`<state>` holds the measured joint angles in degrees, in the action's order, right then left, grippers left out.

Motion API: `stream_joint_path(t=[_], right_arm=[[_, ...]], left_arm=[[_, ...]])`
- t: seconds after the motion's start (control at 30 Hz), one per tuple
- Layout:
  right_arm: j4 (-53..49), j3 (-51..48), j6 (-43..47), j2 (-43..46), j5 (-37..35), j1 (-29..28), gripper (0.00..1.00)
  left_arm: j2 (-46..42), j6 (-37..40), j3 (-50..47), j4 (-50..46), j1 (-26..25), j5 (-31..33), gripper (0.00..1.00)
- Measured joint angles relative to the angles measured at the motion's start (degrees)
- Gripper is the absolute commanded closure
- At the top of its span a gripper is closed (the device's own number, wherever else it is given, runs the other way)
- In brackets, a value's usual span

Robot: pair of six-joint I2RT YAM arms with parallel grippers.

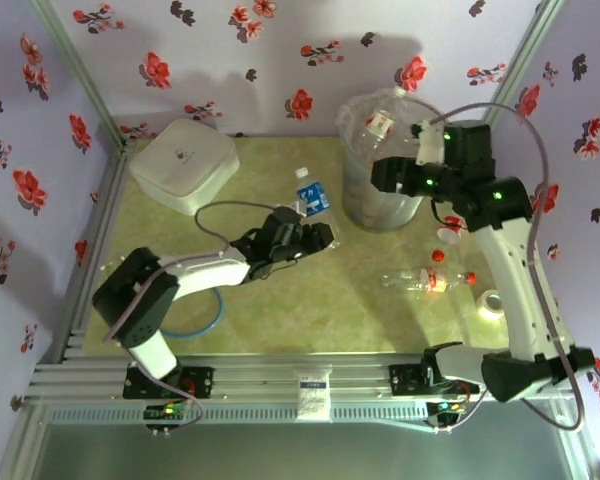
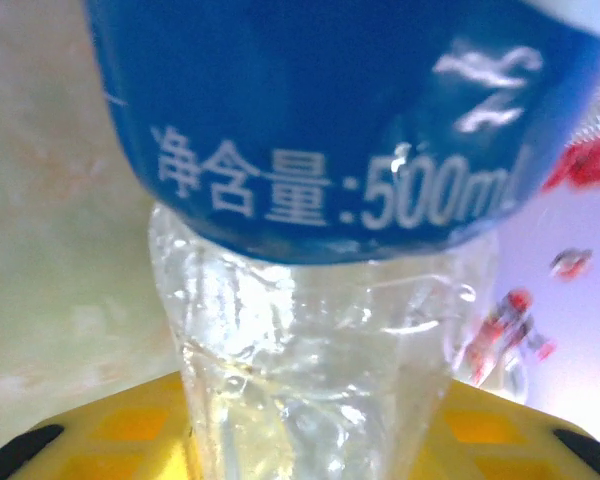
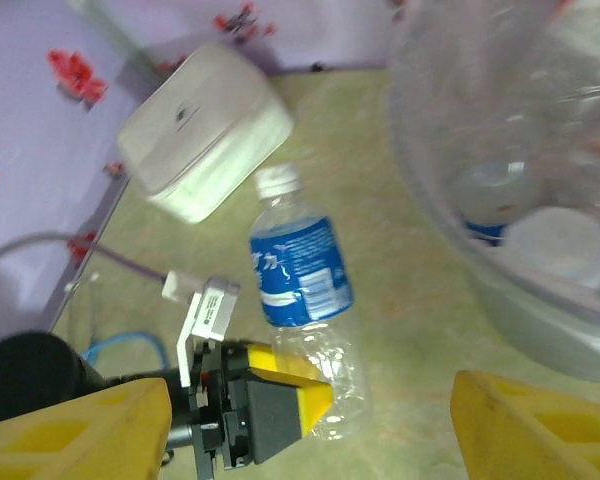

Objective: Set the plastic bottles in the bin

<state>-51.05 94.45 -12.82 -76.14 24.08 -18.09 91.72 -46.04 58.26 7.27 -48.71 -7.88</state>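
Our left gripper (image 1: 315,237) pinches the clear base of the bottle (image 1: 313,193), whose long axis runs 5 to 11 o'clock, cap at 11. The bin (image 1: 380,212) stands near, at about 2 o'clock from it. Our right gripper (image 1: 385,178) hangs spread and empty by the bin's rim.
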Motion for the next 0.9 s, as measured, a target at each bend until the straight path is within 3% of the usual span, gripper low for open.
stream_joint_path(t=[0.2, 0.37, 0.7, 0.8, 0.9], right_arm=[[0.22, 2.25, 0.44, -7.3, 4.17, -3.17, 0.17], [0.63, 2.38, 0.35, -11.19, 4.52, -4.35, 0.11], [2.4, 3.54, -0.83, -14.45, 6.64, -5.22, 0.6], [2.75, 3.54, -0.79, -14.19, 6.56, -5.22, 0.68], [2.78, 3.74, -0.68, -13.84, 6.1, -5.22, 0.74]], left_arm=[[-7.69, 20.68, 4.33, -15.19, -0.13, -3.02, 0.67], [-9.66, 27.12, 4.28, -20.22, -0.13, -4.26, 0.67], [-9.68, 29.09, 3.5, -21.49, 0.2, -5.88, 0.66], [-9.68, 29.09, 3.5, -21.49, 0.52, -5.88, 0.65], [-9.68, 29.09, 3.52, -21.2, 0.61, -5.88, 0.57]])
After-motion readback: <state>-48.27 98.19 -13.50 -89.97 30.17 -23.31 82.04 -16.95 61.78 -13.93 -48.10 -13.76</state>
